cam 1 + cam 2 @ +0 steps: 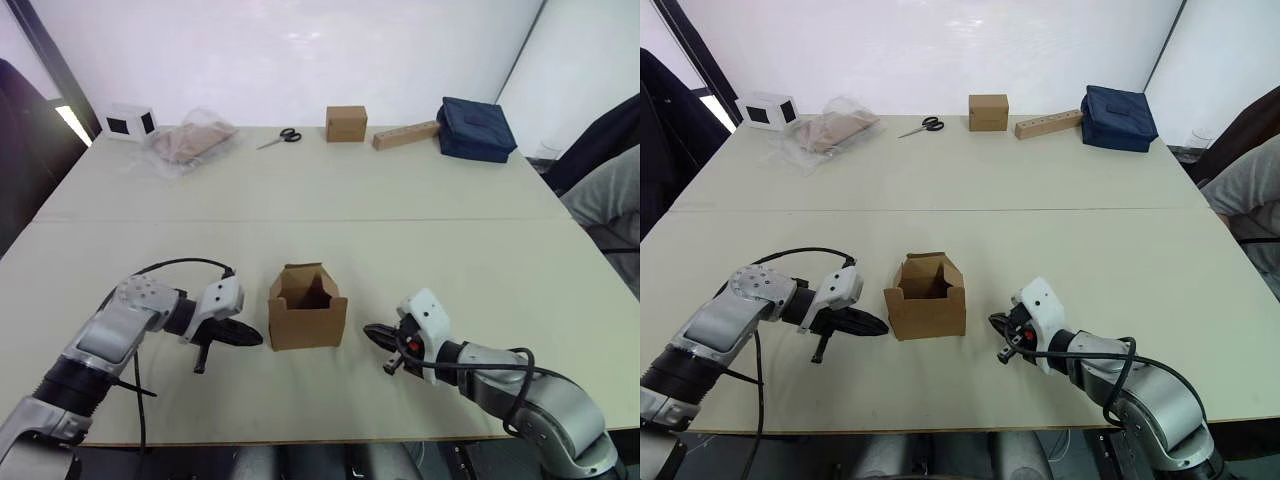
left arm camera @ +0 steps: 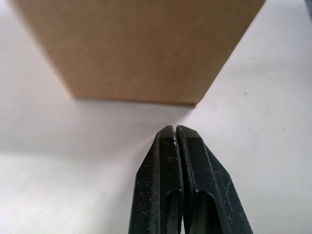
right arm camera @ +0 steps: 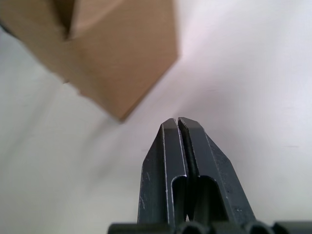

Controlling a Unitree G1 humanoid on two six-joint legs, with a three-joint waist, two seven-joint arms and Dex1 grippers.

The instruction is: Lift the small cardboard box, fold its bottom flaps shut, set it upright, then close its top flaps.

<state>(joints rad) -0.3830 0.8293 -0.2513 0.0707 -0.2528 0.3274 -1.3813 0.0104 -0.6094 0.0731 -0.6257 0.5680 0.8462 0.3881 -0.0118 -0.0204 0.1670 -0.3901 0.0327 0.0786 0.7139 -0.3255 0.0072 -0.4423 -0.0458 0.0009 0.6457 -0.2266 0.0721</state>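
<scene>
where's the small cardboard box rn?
In the head views the small cardboard box stands on the near part of the table, about centre, top flaps open, between the left gripper and the right gripper, touching neither.

A test room or lab, plainly furnished: one wide pale table (image 1: 420,240) of two joined tops, backed by bare white walls (image 1: 300,50) with a dark upright post (image 1: 50,70) at the left corner. Along the table's far edge, a staged row of unrelated props: small white device (image 1: 131,121), clear bag (image 1: 190,141) of tan material, scissors (image 1: 281,137), closed brown cube (image 1: 346,123), tan block (image 1: 406,134), navy pouch (image 1: 476,128). At the table's near edge, an open carton (image 1: 307,308) flanked by cabled robot arms. Off the table's right side, a seated person's grey sleeve (image 1: 605,195).
</scene>
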